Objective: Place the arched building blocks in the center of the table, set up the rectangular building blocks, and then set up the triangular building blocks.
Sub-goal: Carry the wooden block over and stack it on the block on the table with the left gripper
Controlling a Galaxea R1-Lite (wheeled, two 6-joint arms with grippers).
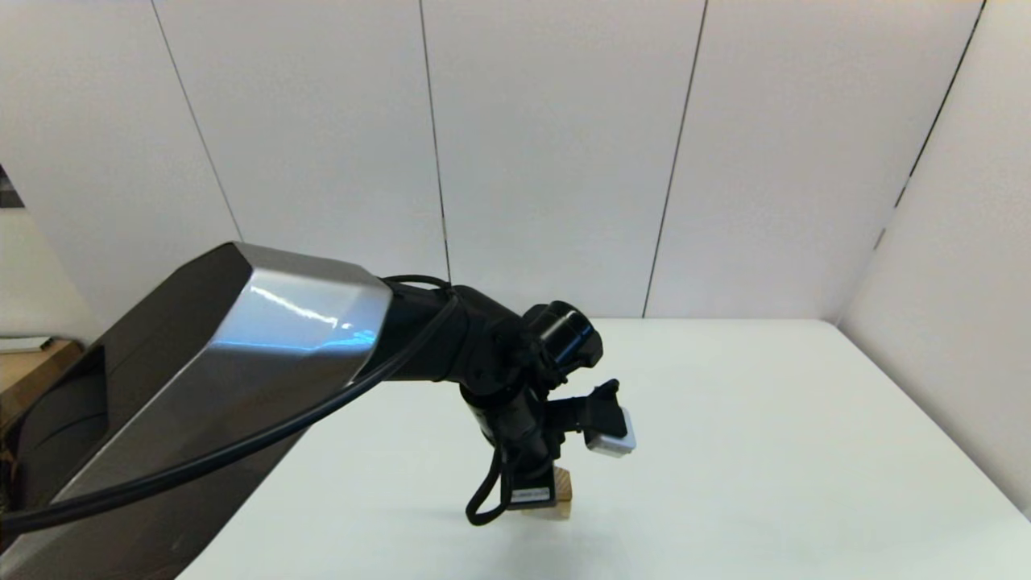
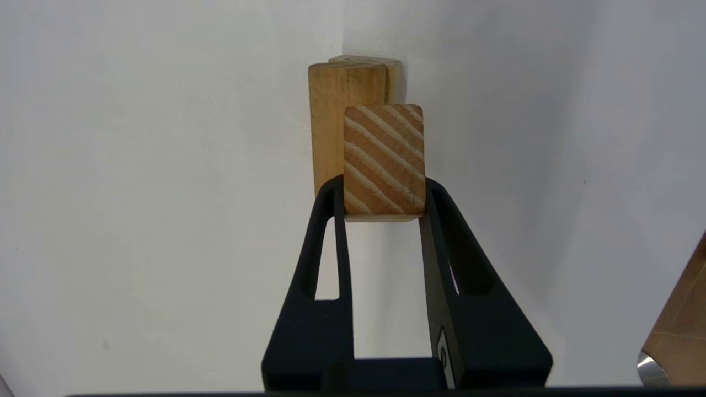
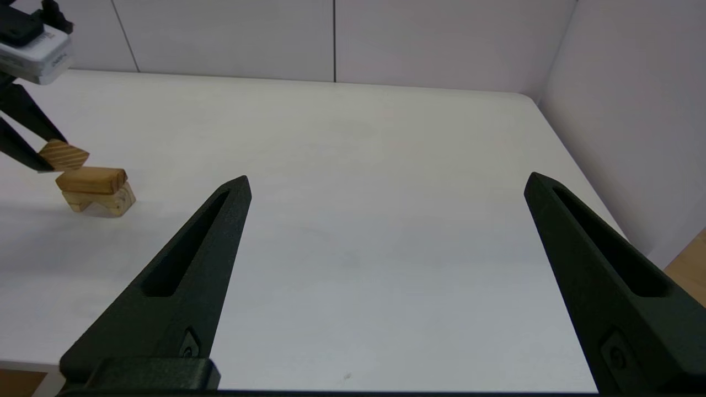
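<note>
Over the stacked rectangle (image 3: 91,180) and arch (image 3: 102,202), left gripper (image 2: 384,190) clamps the triangle (image 2: 384,160); right gripper (image 3: 386,184) idle, fingers spread.

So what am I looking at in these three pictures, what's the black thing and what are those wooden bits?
It is a two-armed robot at a large white table. One picture looks down from its head; the others look out from a camera on each wrist. The left end effector grips a small light-brown wooden block with striped grain, above a solid plain wooden oblong block lying on a wooden block with a curved hollow. The right end effector is open, holding nothing, away from the stack.
</note>
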